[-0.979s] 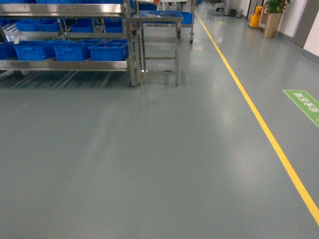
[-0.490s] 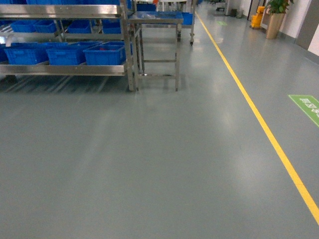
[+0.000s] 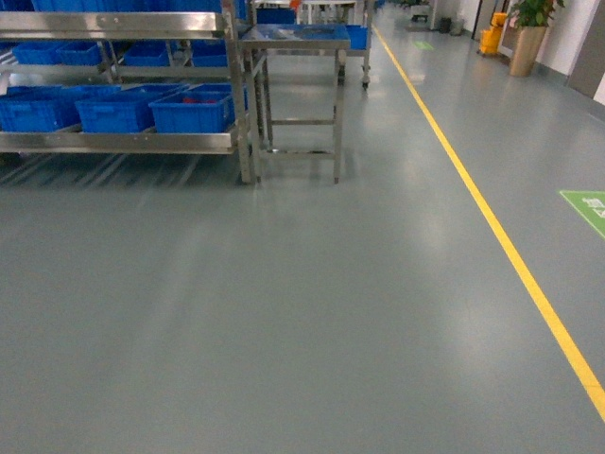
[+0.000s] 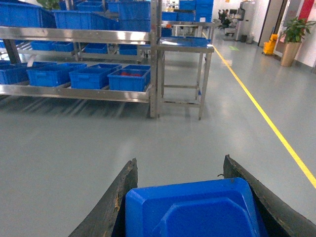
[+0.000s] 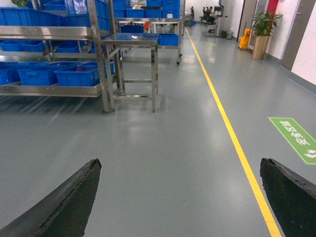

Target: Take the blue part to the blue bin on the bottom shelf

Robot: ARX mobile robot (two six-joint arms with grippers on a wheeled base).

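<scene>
Head view: bottom shelf [image 3: 118, 142] lower, nearer.

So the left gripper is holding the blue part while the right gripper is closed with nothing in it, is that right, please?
Not quite: the right gripper is open, not closed. The right wrist view shows its fingers spread wide with only bare floor between them. The rest stands: the left gripper does hold the blue part between its fingers.

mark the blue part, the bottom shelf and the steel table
blue part [image 4: 192, 210]: left wrist view, its blue top face between the gripper fingers.
bottom shelf [image 3: 113, 142]: head view, its flat steel front rail.
steel table [image 3: 293, 42]: head view, front edge of its top.
</scene>
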